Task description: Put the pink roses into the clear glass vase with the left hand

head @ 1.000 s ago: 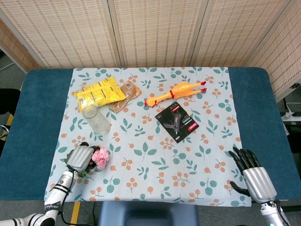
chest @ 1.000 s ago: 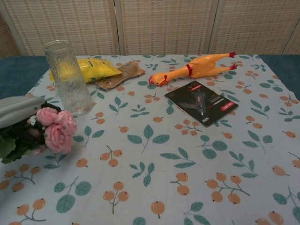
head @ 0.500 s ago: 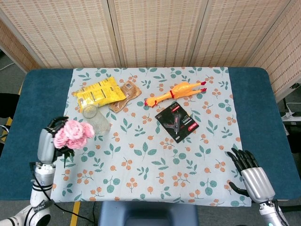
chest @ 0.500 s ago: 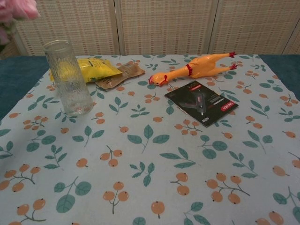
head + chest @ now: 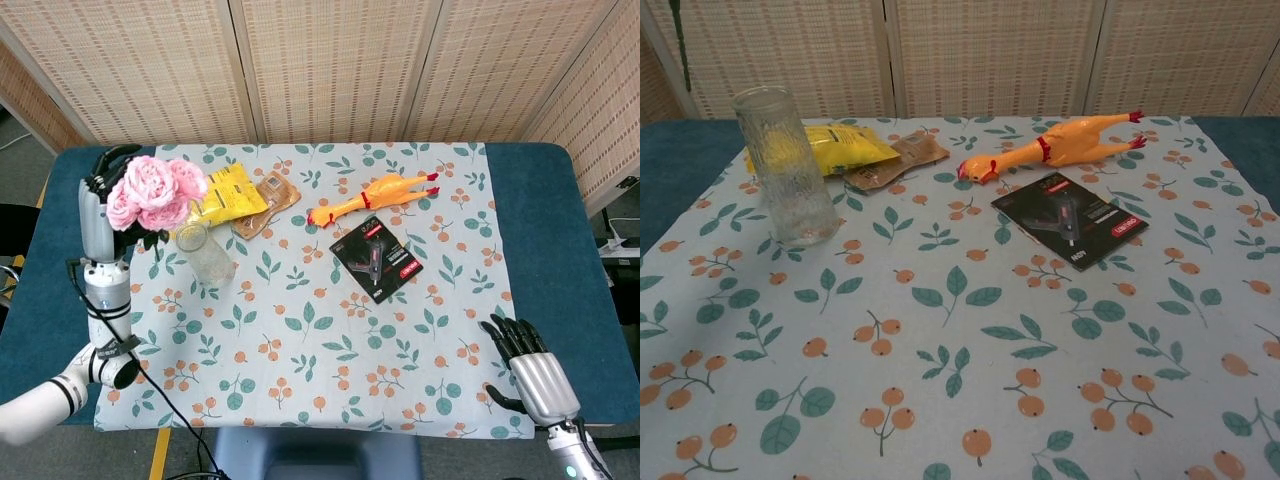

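My left hand (image 5: 98,205) is raised at the left side of the table and grips a bunch of pink roses (image 5: 153,192) with green leaves. The blooms hang high, just up and left of the clear glass vase (image 5: 204,253), which stands upright on the floral cloth. In the chest view the vase (image 5: 786,166) shows at the left; only a thin green stem (image 5: 678,40) crosses the top left corner. My right hand (image 5: 530,373) rests low at the front right corner, fingers spread, holding nothing.
Behind the vase lie a yellow snack bag (image 5: 212,198) and a brown packet (image 5: 267,203). A rubber chicken (image 5: 372,194) and a black card pack with a tool on it lie mid-table. The floral cloth (image 5: 330,340) covers a blue table; screens stand behind.
My left hand has lifted the roses off the cloth and carried them up and away from the front left, to just beside the vase. The right hand has barely moved.
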Controlling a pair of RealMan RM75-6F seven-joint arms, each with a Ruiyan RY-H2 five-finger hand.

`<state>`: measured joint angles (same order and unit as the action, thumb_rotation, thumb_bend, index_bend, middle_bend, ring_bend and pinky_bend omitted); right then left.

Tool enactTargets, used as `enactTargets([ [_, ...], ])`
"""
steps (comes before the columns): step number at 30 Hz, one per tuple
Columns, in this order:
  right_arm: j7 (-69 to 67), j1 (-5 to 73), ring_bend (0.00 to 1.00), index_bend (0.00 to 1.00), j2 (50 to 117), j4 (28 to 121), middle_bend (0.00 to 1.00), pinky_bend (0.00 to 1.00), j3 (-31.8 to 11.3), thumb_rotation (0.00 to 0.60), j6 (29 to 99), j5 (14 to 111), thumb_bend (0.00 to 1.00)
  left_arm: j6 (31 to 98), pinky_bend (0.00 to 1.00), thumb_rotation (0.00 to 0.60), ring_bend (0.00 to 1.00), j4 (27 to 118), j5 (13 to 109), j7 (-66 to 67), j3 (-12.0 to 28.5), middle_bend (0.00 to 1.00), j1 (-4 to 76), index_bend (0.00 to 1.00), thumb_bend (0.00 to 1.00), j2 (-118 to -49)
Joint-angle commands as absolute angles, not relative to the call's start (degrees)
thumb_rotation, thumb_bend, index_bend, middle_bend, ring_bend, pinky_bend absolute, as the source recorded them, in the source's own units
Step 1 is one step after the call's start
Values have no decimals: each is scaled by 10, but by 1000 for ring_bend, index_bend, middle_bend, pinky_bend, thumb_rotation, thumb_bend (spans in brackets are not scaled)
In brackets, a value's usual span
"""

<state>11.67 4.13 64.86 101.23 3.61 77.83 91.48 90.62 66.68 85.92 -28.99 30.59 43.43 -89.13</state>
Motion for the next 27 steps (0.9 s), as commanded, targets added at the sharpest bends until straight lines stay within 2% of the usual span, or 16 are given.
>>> enactTargets([
  [1, 122, 46, 0, 0, 652, 1012, 0, 0, 32, 600, 769, 903, 160, 878, 300, 600, 658, 648, 840, -285, 335, 631, 476, 584, 641, -894],
  [7, 128, 48, 0, 0, 654, 1013, 0, 0, 25, 600, 768, 888, 160, 860, 301, 600, 658, 629, 825, -283, 333, 631, 507, 584, 642, -907],
  [16, 128, 50, 0, 0, 653, 1012, 0, 0, 26, 600, 763, 881, 160, 833, 292, 600, 655, 541, 804, -309, 313, 629, 540, 583, 639, -951],
  [27, 129, 51, 0, 0, 652, 1013, 0, 0, 24, 600, 764, 875, 160, 830, 288, 600, 654, 479, 793, -333, 297, 629, 568, 584, 632, -988],
])
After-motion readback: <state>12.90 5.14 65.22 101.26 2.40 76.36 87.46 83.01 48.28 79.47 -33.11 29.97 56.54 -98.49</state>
